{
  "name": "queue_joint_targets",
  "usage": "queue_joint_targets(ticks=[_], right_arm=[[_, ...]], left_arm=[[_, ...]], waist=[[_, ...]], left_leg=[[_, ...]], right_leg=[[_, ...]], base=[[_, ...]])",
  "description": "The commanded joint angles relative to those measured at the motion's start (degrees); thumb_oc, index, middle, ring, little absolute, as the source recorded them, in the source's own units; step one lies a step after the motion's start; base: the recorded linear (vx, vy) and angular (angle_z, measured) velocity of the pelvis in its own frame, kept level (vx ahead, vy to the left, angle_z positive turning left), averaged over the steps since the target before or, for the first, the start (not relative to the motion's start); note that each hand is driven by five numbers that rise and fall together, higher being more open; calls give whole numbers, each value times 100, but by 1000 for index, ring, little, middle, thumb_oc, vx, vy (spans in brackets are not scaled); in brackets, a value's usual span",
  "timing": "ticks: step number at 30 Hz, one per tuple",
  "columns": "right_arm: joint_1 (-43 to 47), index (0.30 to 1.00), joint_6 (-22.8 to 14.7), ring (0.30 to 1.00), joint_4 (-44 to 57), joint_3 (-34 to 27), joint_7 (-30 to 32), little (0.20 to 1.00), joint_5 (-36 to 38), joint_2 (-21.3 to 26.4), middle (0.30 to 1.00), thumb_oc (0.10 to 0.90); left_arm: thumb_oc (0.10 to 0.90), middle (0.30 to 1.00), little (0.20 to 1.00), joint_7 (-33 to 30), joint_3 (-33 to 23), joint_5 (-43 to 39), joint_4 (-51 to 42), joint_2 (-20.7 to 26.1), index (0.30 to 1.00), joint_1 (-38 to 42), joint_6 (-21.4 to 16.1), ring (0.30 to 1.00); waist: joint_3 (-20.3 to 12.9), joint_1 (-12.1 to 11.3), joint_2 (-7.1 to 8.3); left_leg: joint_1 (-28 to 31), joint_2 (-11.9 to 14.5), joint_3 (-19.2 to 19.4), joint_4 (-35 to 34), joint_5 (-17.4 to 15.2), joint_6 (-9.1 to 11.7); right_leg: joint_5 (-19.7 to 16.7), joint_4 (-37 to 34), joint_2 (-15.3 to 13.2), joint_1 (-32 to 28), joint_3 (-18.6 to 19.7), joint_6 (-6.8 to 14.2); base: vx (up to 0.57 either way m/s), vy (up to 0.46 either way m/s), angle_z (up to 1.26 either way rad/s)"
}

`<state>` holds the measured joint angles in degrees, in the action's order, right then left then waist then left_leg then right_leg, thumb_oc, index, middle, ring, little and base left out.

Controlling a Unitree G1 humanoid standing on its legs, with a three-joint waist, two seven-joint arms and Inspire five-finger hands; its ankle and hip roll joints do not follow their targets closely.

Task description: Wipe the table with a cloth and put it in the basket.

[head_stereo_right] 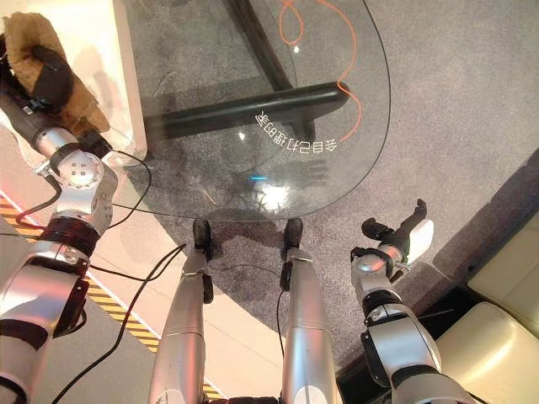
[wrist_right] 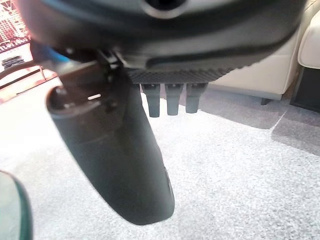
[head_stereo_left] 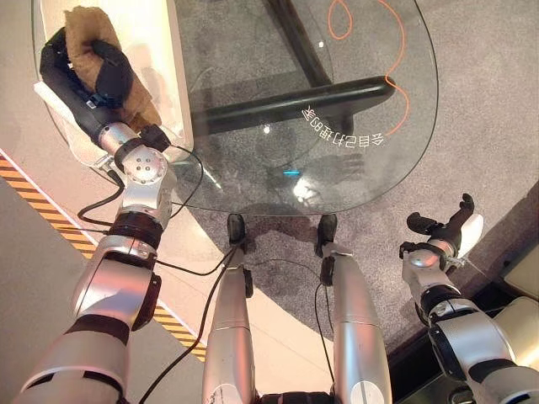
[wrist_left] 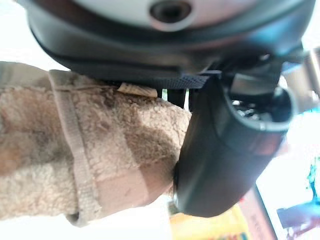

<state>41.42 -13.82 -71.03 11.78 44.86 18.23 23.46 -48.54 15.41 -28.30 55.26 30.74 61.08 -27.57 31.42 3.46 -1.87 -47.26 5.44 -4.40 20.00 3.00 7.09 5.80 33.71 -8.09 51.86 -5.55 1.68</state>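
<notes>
The brown terry cloth (head_stereo_left: 94, 50) is held bunched in the left hand (head_stereo_left: 80, 71), whose dark fingers and thumb (wrist_left: 225, 150) curl round it; a hemmed edge of the cloth shows in the left wrist view. Cloth and hand sit over the white basket (head_stereo_left: 160, 50), which stands on the left part of the round glass table (head_stereo_left: 354, 126). Through the glass show a black tubular base and the grey carpet; an orange line is printed on the glass. The right hand (head_stereo_left: 446, 231) hangs off the table's near right edge, over the carpet, holding nothing, its fingers loosely relaxed and thumb standing out. A cream seat (head_stereo_right: 497, 353) lies beyond that hand, away from the table.
</notes>
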Motion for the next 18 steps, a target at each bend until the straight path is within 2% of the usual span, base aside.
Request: queue_joint_targets(ticks=[1, 9, 10, 18], right_arm=[[-94, 900, -75, 900, -53, 139, 92, 900, 185, 424, 900, 800], [-60, 900, -133, 900, -80, 198, 63, 900, 225, 433, 900, 800], [-29, 900, -141, 900, -95, 206, 51, 900, 236, 429, 900, 800], [-19, 900, -230, 900, -112, 191, 27, 900, 214, 455, 900, 800]], left_arm=[[100, 300, 200, -385, -156, 618, 142, 935, 300, 914, -77, 300], [100, 300, 200, -275, 113, 810, 612, 1016, 300, 1106, 644, 300], [100, 300, 200, -235, 180, 880, 691, 1013, 300, 1141, 870, 300], [100, 300, 200, 185, 325, 826, 991, 1088, 300, 1170, 1360, 300]], waist=[[-163, -1, 17], [-163, 49, 34], [-163, 56, 36], [-163, 80, 37]], left_leg=[[-2, -398, 550, 364, -491, -572], [-53, -398, 564, 361, -489, -571], [-65, -406, 562, 366, -485, -574], [-92, -403, 573, 331, -465, -565]], right_leg=[[-105, -558, 550, -237, 171, -104], [-113, -564, 559, -174, 182, -87], [-127, -573, 561, -165, 179, -84], [-148, -615, 567, -132, 191, -63]], base=[[-8, 24, -4], [0, 0, 0], [0, 0, 0], [0, 0, 0]])
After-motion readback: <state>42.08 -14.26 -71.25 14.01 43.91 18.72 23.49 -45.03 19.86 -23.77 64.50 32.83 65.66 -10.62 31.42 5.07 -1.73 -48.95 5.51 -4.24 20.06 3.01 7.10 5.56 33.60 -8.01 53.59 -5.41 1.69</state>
